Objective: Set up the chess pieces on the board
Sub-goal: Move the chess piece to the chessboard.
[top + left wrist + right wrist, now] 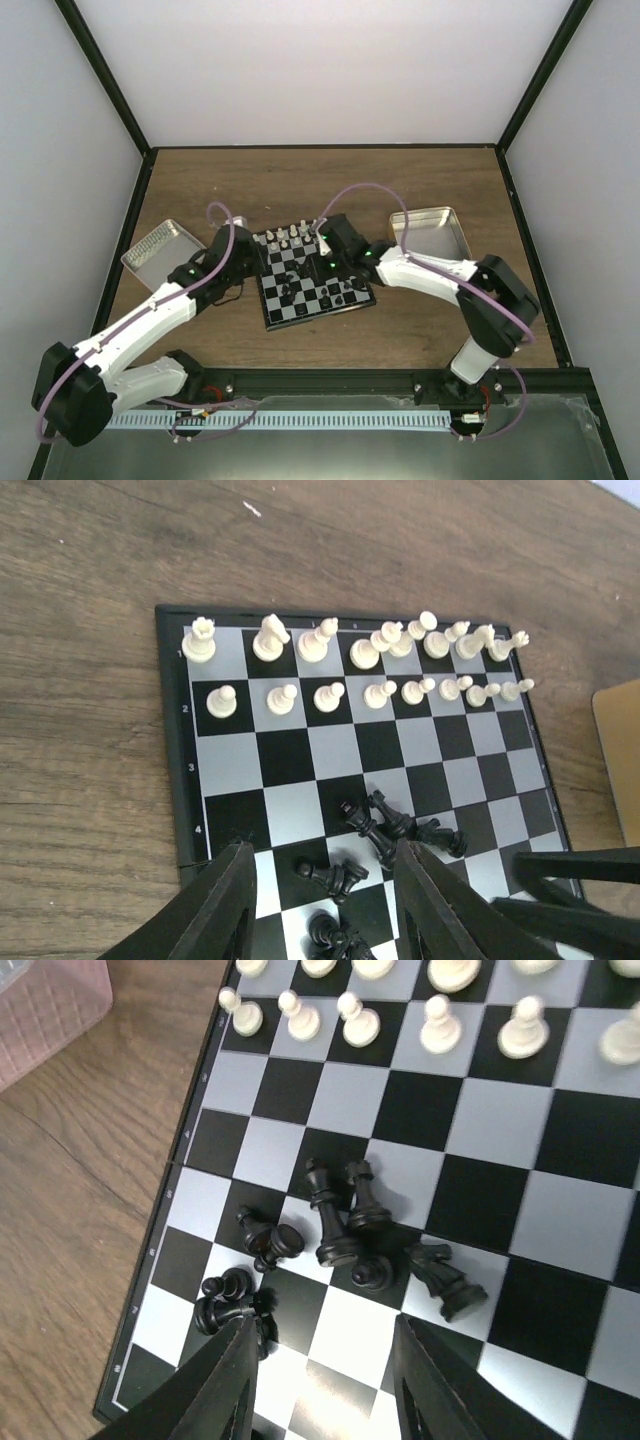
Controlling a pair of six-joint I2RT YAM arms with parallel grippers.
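Your chess pieces [345, 1230] sit in a jumbled heap near the middle of the board [500, 1130], many tipped and overlapping so you cannot count them. A few at the near side are cut off by the frame or half hidden behind a finger [235, 1370]. The left tool [328, 865] and right tool [325, 1330] hang over the heap, jaws partly open, gripping nothing, while white pieces [330, 645] fill the far two rows and the left tin [160, 250] and right tin [430, 232] flank the board on the desk [400, 180].
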